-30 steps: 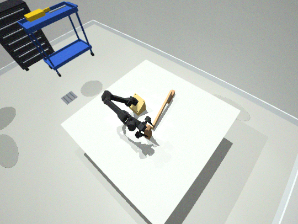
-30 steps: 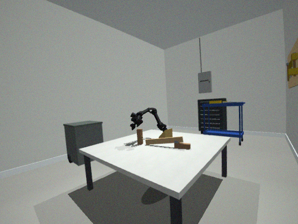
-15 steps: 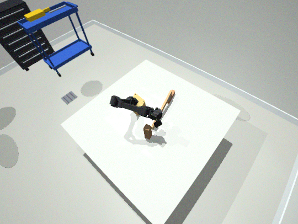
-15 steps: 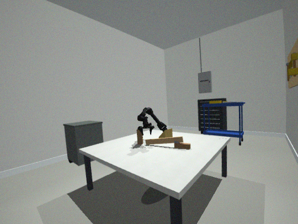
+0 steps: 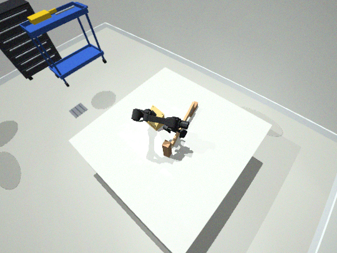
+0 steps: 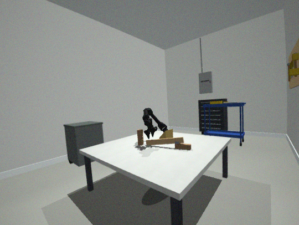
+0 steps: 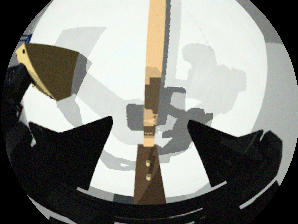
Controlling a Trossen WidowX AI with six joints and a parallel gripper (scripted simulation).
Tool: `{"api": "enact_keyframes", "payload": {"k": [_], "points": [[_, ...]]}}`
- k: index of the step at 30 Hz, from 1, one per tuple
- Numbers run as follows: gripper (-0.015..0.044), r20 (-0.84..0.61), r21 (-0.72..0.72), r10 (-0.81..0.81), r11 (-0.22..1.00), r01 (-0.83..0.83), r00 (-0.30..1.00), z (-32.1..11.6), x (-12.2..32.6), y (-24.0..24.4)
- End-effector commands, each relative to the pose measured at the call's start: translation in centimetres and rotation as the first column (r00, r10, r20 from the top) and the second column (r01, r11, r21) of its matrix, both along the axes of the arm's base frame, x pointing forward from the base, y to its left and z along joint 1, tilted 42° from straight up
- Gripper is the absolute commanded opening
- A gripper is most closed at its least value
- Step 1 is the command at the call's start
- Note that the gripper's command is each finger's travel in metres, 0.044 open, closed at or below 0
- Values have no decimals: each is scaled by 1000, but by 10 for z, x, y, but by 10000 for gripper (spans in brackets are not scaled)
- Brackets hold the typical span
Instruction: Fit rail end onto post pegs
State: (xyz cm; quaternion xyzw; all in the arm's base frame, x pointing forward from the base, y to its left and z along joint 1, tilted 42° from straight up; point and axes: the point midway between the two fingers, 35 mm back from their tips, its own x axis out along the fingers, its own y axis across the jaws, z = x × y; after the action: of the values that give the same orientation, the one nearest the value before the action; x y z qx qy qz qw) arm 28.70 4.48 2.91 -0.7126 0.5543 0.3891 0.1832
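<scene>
White and square, the worktop [image 6: 166,166] stands in a grey room and carries the wooden rail [image 7: 154,63], which lies sloped: its far end sits at the low footboard block [image 6: 183,146] and its near end is down on the worktop just in front of the short post [image 6: 140,137], not on it. Directly above the rail's near part hangs the pincer [image 7: 149,137], spread wide and holding nothing, one finger [image 7: 87,145] to either side of the rail in the wrist view, with a gap on both sides. Behind the arm stands its tan base block [image 5: 155,119]. Farther off, a blue cart [image 6: 224,119] stands by the back wall.
</scene>
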Motion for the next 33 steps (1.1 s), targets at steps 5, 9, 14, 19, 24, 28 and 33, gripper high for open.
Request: {"api": "enact_keyframes", "payload": {"k": [5,9,14,19,24,28,33], "points": [[440,-17,-16,20,1000,-21,1000,-2,0,-1],[440,-17,-15,21,1000,-21,1000,-8,1,-5],[440,-17,-15,21,1000,-21,1000,-14,3,-10],[440,-17,-15,21,1000,-21,1000,-20,4,-16],[440,-17,-15,21,1000,-21,1000,-26,5,-21],[440,-17,-15,21,1000,-21,1000,-31,5,-25],[440,-17,-16,21,1000,-21,1000,-37,6,-30]]}}
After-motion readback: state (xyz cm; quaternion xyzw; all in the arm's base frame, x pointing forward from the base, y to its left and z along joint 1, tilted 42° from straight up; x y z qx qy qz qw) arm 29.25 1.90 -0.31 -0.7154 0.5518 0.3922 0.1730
